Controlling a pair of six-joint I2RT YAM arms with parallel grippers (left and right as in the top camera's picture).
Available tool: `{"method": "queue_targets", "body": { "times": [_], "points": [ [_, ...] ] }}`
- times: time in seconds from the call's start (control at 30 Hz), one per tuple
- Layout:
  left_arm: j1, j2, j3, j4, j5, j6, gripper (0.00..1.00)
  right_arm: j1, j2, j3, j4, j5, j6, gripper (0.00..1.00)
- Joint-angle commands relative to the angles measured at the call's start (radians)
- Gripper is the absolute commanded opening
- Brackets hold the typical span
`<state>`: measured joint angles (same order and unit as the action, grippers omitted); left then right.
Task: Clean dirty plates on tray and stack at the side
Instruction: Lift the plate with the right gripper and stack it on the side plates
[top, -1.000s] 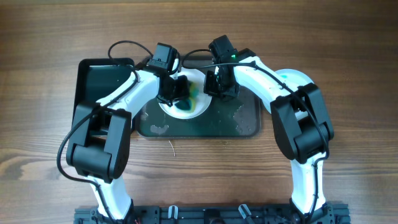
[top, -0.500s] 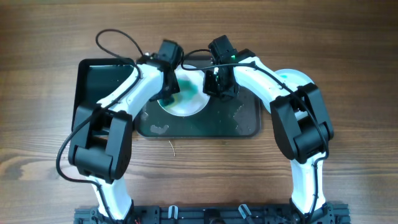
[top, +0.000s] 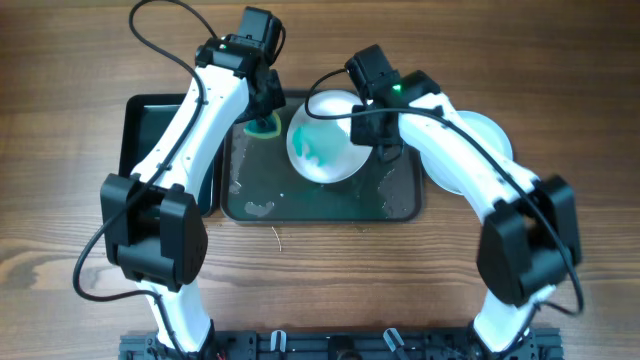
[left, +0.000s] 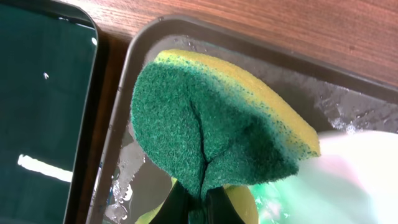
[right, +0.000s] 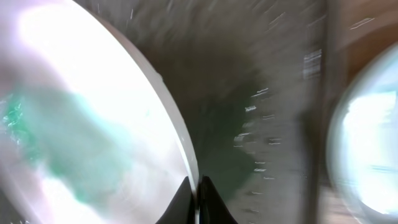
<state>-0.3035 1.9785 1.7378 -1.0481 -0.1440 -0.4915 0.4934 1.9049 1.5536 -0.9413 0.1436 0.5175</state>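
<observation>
A white plate (top: 322, 152) with a teal-green smear is held tilted over the back middle of the dark grey tray (top: 330, 205). My right gripper (top: 368, 124) is shut on its right rim; in the right wrist view the fingers (right: 198, 200) pinch the plate's edge (right: 81, 124). My left gripper (top: 262, 108) is shut on a yellow and green sponge (top: 264, 126) over the tray's back left corner, just left of the plate. In the left wrist view the sponge (left: 211, 118) fills the middle, with the fingers (left: 196, 208) below it.
A glossy black tub (top: 150, 125) stands left of the tray, and it shows in the left wrist view (left: 43, 93). A pale plate (top: 495, 130) lies right of the tray, partly under my right arm. The tray floor is wet with foam patches (top: 255, 207).
My left gripper has moved the sponge off the plate, back and to the left. My right gripper has lifted and tilted the plate, shifting it slightly right.
</observation>
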Motion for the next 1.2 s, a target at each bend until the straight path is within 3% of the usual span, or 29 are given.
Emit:
{"method": "queue_targets", "body": {
  "times": [0.0, 0.47, 0.63, 0.77, 0.87, 0.93, 1.03, 1.17],
  "points": [
    [0.007, 0.0, 0.01, 0.006, 0.01, 0.016, 0.04, 0.069, -0.114, -0.002, -0.055, 0.343, -0.016, 0.04],
    [0.007, 0.0, 0.009, 0.0, 0.01, 0.016, 0.04, 0.379, -0.213, -0.002, -0.19, 1.09, -0.021, 0.04],
    [0.007, 0.0, 0.009, -0.001, 0.01, 0.016, 0.04, 0.437, -0.213, -0.002, -0.208, 1.186, -0.017, 0.04],
    [0.007, 0.0, 0.009, -0.001, 0.01, 0.016, 0.04, 0.419, -0.213, -0.002, -0.214, 1.032, 0.036, 0.04],
    [0.007, 0.0, 0.009, -0.005, 0.01, 0.016, 0.04, 0.337, -0.213, -0.002, -0.211, 0.66, 0.04, 0.04],
    [0.007, 0.0, 0.009, -0.011, 0.01, 0.016, 0.04, 0.233, -0.213, -0.002, -0.202, 0.383, 0.039, 0.04],
    [0.007, 0.0, 0.009, -0.013, 0.01, 0.016, 0.04, 0.079, -0.215, -0.002, -0.183, 0.182, 0.008, 0.04],
    [0.007, 0.0, 0.009, -0.013, 0.01, 0.016, 0.04, -0.205, -0.222, -0.002, -0.146, -0.188, -0.163, 0.04]
  ]
}}
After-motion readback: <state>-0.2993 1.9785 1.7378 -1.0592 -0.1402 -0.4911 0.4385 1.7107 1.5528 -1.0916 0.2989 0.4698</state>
